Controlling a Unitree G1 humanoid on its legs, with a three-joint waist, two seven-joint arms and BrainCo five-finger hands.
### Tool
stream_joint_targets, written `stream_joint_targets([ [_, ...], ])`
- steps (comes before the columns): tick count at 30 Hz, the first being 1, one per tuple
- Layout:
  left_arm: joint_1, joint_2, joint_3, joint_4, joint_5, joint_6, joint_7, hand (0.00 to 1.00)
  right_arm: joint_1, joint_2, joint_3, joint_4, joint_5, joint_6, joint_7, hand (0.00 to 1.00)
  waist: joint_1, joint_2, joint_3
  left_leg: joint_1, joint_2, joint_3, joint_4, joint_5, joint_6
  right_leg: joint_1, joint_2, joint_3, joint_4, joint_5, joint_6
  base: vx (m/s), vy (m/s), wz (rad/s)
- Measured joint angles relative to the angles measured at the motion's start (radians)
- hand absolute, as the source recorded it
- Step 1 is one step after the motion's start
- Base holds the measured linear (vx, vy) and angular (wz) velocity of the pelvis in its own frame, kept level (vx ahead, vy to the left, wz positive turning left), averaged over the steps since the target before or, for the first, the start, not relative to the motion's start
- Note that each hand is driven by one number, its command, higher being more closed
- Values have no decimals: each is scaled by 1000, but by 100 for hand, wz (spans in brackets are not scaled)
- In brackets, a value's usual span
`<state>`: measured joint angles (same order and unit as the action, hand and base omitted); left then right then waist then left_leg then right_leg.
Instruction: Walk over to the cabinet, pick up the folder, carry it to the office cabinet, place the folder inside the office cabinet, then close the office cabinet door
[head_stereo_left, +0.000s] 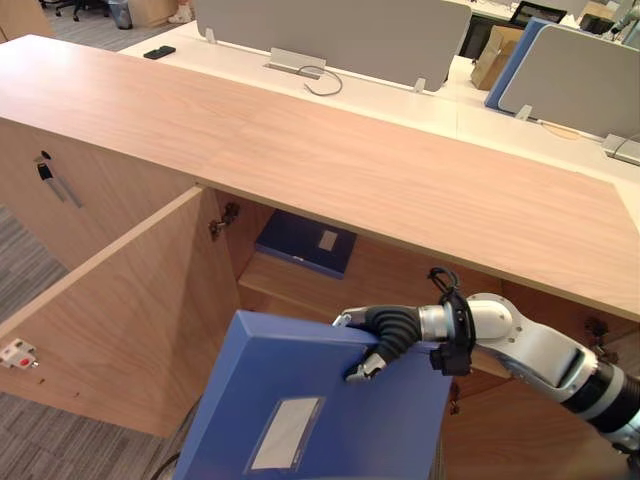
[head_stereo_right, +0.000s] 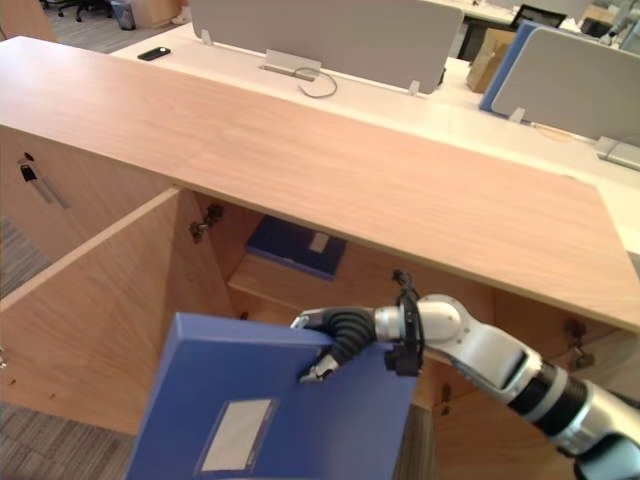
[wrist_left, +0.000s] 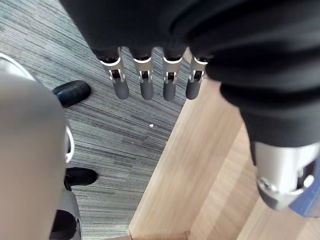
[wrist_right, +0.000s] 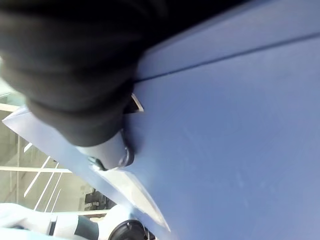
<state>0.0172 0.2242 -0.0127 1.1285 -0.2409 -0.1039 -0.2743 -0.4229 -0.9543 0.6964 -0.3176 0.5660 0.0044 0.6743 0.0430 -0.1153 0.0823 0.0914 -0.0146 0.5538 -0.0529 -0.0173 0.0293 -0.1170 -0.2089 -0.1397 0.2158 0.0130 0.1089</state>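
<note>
The right hand (head_stereo_left: 385, 338) is clamped on the upper edge of the blue folder (head_stereo_left: 320, 400): one dark-tipped digit lies curled on the front face, while the other fingers are hidden behind the edge. The folder is held tilted, out in front of the office cabinet (head_stereo_left: 90, 190), its top edge lower than the front lip of the cabinet top (head_stereo_left: 350, 170). Its cover is smooth, matt and flat, with straight edges and a pale rectangular label pocket (head_stereo_left: 287, 432) low on the face.

Beyond the hand the compartment stands open. The cabinet door (head_stereo_left: 110, 320) is swung out to the left on a metal hinge (head_stereo_left: 224, 220). Inside, a second blue folder (head_stereo_left: 305, 243) lies flat on the shelf (head_stereo_left: 275, 280), towards the opening's left, with bare shelf beside it. Cabinet, door and top are all pale wood grain with square edges.

The left hand (wrist_left: 145, 82) hangs with straight, relaxed fingers over grey ribbed carpet (wrist_left: 115, 130), beside the edge of a light wood panel (wrist_left: 200, 170).
</note>
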Motion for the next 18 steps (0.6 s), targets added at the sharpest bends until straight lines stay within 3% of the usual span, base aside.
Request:
stream_joint_targets([
  [9,22,-12,94,11,53,11,9,0,147,93,-81,176,-64,6,1,100,3,11,3,-16,4,-12,10,-7,-8,1,-3,-24,-8,-6,-8,1,15,3],
  [12,27,-21,100,5,57,13,9,0,186,181,-130,289,-169,3,16,100,3,23,3,-21,5,-13,15,-3,-4,3,-3,-25,-19,-7,-10,0,0,0],
  [15,27,-37,106,-3,76,16,9,0,230,329,-243,494,-295,-2,18,100,3,38,-1,-16,7,-21,23,-3,-5,18,-4,-42,-23,-16,-19,11,8,8],
  [17,34,-46,115,-16,79,18,11,0,237,489,-373,728,-396,-3,-55,100,3,50,6,3,9,-15,24,-5,-8,31,-2,-45,-23,-23,-20,1,0,-6],
  [18,40,-51,116,-27,79,18,12,0,231,516,-405,775,-412,-3,-82,100,3,55,7,5,10,-10,24,-6,-9,31,-2,-44,-24,-25,-19,-5,-3,-22],
])
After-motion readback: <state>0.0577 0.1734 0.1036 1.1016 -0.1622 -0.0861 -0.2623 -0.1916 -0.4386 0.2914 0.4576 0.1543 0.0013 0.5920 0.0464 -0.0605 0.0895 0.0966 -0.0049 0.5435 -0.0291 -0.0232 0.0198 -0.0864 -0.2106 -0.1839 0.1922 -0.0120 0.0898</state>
